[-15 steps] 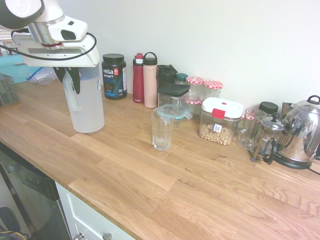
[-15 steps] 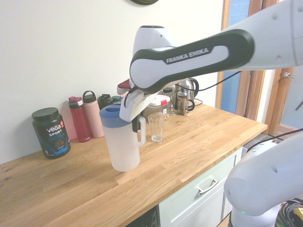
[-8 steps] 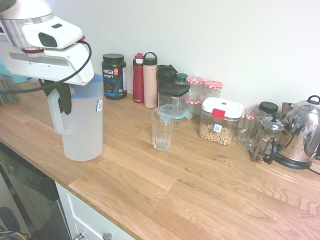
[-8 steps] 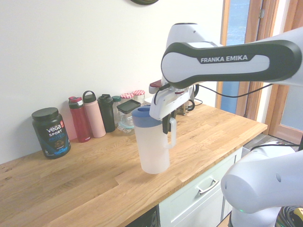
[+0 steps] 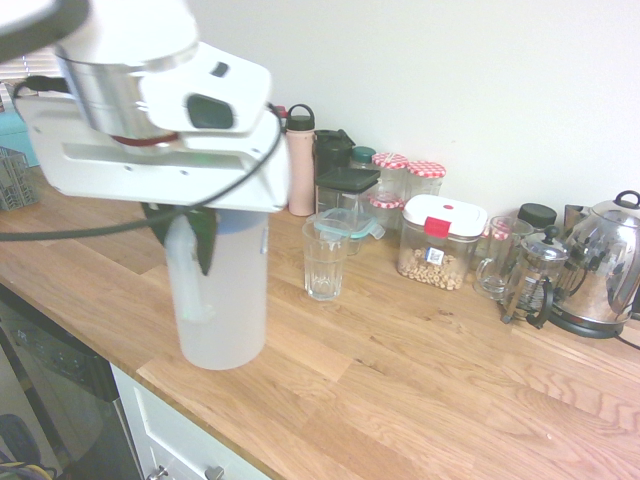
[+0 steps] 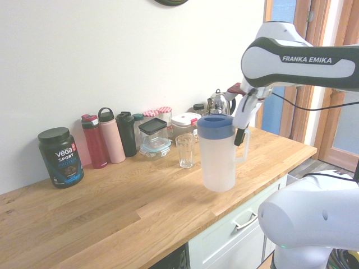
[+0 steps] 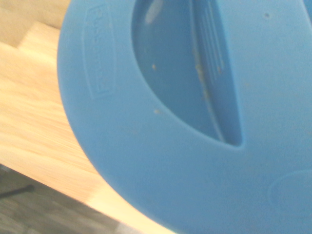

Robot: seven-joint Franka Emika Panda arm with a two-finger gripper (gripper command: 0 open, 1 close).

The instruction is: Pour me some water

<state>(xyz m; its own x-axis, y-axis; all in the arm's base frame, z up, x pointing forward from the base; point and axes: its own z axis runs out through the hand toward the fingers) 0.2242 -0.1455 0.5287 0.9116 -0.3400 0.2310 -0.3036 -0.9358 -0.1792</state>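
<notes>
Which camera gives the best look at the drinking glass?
The first exterior view: the drinking glass stands close and unblocked on the counter. The second exterior view shows it smaller, beside the pitcher. The wrist view misses it.

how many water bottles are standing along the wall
3: red bottle, pink bottle and black bottle, side by side beside the Vega tub. Others may be hidden.
</notes>
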